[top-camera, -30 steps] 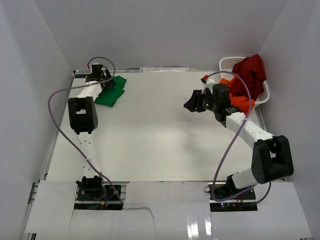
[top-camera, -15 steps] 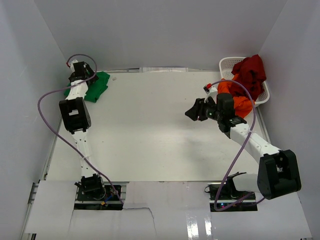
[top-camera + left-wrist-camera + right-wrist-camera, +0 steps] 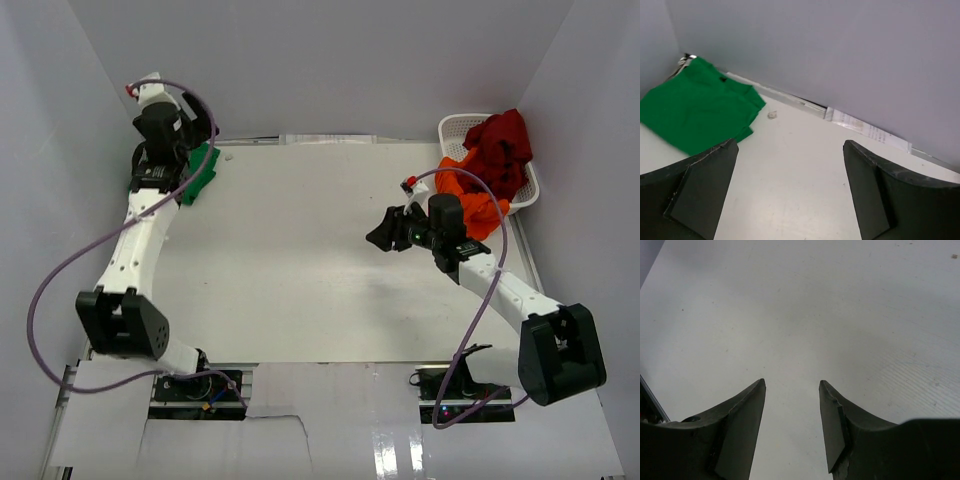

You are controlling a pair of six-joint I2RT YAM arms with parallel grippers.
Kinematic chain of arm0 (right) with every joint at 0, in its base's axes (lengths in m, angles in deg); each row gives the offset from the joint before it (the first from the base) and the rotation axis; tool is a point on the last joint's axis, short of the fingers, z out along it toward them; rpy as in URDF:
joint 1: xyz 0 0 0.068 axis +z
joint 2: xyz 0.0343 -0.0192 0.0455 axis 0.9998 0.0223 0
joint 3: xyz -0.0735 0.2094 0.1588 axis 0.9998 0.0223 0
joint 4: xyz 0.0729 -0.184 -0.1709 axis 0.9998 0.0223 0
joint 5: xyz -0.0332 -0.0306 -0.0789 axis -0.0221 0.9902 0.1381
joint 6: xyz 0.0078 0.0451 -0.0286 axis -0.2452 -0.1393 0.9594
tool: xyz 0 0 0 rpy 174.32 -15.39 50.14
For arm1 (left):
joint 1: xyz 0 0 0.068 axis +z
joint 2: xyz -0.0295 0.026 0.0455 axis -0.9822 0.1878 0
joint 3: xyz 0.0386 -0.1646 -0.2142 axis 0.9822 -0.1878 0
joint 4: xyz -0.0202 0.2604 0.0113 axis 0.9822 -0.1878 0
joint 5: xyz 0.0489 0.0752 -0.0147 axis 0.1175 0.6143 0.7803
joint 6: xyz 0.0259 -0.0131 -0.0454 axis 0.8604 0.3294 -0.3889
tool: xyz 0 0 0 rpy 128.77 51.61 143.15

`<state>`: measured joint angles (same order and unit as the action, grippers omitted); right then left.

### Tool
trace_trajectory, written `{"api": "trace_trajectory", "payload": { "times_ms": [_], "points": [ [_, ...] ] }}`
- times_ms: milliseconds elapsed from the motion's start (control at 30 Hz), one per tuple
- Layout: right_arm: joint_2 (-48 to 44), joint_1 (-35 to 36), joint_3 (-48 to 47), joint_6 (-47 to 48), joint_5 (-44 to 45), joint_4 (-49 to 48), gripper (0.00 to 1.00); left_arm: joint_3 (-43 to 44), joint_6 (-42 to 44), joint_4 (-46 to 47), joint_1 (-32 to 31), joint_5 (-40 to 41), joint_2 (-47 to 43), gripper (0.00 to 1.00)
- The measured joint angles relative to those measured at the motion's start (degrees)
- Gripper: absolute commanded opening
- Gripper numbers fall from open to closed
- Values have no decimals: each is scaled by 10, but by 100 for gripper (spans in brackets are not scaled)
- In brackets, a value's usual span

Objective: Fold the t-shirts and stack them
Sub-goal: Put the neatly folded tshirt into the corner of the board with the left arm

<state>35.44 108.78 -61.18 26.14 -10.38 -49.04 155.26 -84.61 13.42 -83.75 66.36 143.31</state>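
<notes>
My left tool (image 3: 790, 150) stands wide open and empty above the worktop (image 3: 300, 260). The green t-shirt (image 3: 200, 172) lies at the upper left of the overhead view, just beside it. My right tool (image 3: 791, 385) is partly open, gripping nothing, right of center. The orange t-shirt (image 3: 470, 195) and the dark red t-shirt (image 3: 503, 145) are heaped in the white basket (image 3: 455, 127) at the upper right.

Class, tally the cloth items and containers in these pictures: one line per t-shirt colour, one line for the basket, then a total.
Green t-shirt: 1
Orange t-shirt: 1
Dark red t-shirt: 1
White basket: 1
Total: 4
</notes>
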Motion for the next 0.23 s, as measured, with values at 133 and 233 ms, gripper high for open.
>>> {"api": "trace_trajectory", "payload": {
  "times_ms": [133,233],
  "points": [
    [-36,1,7,4,3,12,54,-130,-3,-8,26,7,-119,98],
    [-61,1,7,5,3,14,54,-222,-2,-21,32,0,-180,98]
  ]
}}
